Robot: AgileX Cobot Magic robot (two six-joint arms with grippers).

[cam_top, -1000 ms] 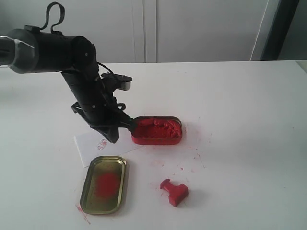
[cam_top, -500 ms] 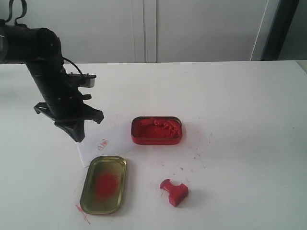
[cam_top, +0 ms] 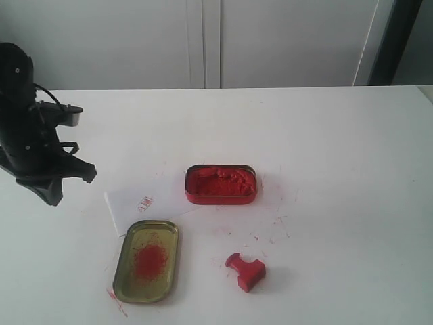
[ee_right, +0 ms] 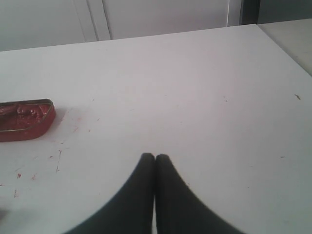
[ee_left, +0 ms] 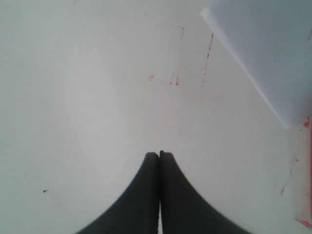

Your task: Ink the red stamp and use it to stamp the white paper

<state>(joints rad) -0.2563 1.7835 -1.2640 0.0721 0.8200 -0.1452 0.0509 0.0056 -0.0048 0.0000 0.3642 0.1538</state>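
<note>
The red stamp [cam_top: 246,271] lies on its side on the table near the front, held by nothing. The white paper [cam_top: 139,207] lies left of the ink tin and carries a small red print; one of its corners shows in the left wrist view [ee_left: 265,53]. My left gripper [cam_top: 52,196] hangs at the far left, left of the paper, shut and empty [ee_left: 159,154]. My right gripper [ee_right: 155,156] is shut and empty above bare table; the exterior view does not show it.
A red oval tin of ink paste [cam_top: 220,184] stands mid-table, also in the right wrist view [ee_right: 24,120]. A gold oval lid [cam_top: 147,260] smeared with red lies in front of the paper. Red smudges dot the white tabletop [cam_top: 338,203].
My left arm has swung from the ink tin leftward across the paper to the table's left side. The stamp, tin and lid stayed put.
</note>
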